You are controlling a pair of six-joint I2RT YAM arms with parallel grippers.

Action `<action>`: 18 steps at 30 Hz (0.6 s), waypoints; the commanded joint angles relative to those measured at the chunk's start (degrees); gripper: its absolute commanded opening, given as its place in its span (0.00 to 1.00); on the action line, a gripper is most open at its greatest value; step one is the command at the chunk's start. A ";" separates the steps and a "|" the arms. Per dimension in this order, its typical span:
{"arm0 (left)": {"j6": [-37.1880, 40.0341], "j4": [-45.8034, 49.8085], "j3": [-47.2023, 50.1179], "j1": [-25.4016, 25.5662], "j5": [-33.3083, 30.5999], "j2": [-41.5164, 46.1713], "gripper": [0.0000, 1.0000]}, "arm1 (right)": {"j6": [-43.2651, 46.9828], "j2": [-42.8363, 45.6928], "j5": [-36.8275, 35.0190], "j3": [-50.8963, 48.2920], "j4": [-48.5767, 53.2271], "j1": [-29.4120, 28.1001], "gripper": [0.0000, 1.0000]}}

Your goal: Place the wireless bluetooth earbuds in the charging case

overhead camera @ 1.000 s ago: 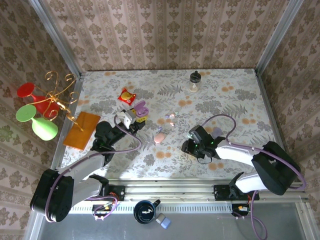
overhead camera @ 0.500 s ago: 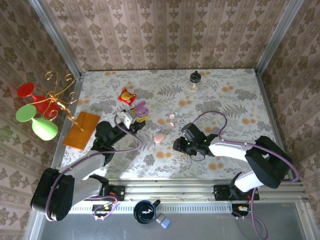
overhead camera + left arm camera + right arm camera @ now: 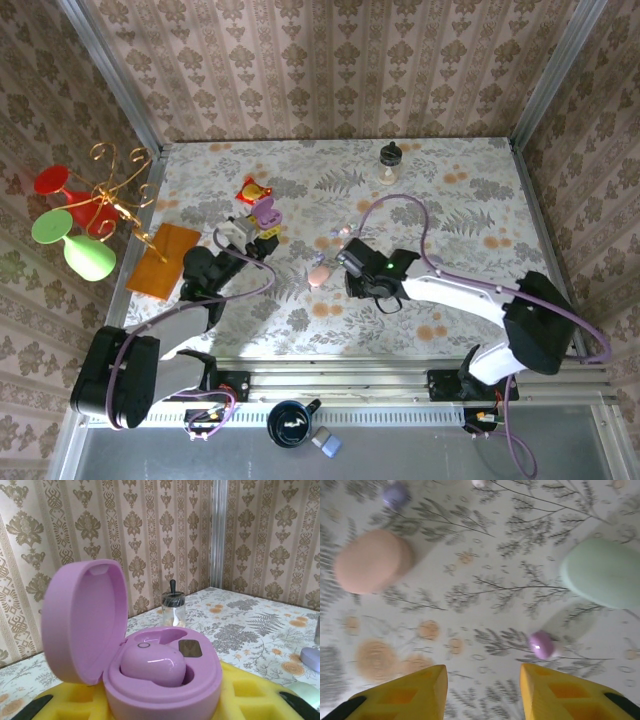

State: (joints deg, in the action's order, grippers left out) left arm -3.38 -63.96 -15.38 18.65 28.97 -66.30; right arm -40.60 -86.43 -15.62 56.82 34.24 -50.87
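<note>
My left gripper [image 3: 260,230] is shut on the open lilac charging case [image 3: 165,680]; its lid [image 3: 82,620] stands up at the left. One lilac earbud [image 3: 152,664] sits in a well of the case. My right gripper [image 3: 482,672] hangs open over the table with nothing between its yellow fingers [image 3: 400,695]. A loose lilac earbud [image 3: 541,644] lies just ahead of its right finger. Further off lie another lilac bud [image 3: 395,494] and a whitish bud [image 3: 479,482]. From above, my right gripper [image 3: 346,260] is beside the pink case [image 3: 318,273].
A closed pink case [image 3: 372,560] and a pale green case [image 3: 607,572] lie ahead of my right gripper. A small bottle [image 3: 389,160] stands at the back. A red and yellow packet [image 3: 250,190] and an orange cloth [image 3: 163,258] lie at the left, beside a rack of glasses [image 3: 100,200].
My right arm has swung left across the table to the pink case and loose buds. My left gripper has carried the open lilac case slightly left.
</note>
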 commanded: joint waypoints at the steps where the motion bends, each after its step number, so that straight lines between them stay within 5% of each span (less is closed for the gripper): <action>1: -2.65 -5.20 0.52 -0.60 1.88 0.45 0.27 | 6.62 -5.12 -11.88 4.91 13.40 -2.00 0.45; 8: -1.93 -3.14 0.57 -0.81 1.87 1.69 0.27 | 9.77 -17.61 -21.57 14.18 26.07 -5.19 0.38; 18: -0.84 -0.84 0.48 -0.82 1.93 3.28 0.27 | 10.09 -25.31 -22.92 17.54 26.93 -6.78 0.33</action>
State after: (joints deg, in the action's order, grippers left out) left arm -4.34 -65.06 -15.33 18.22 29.85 -64.10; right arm -30.61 -110.00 -35.48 72.88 58.65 -57.28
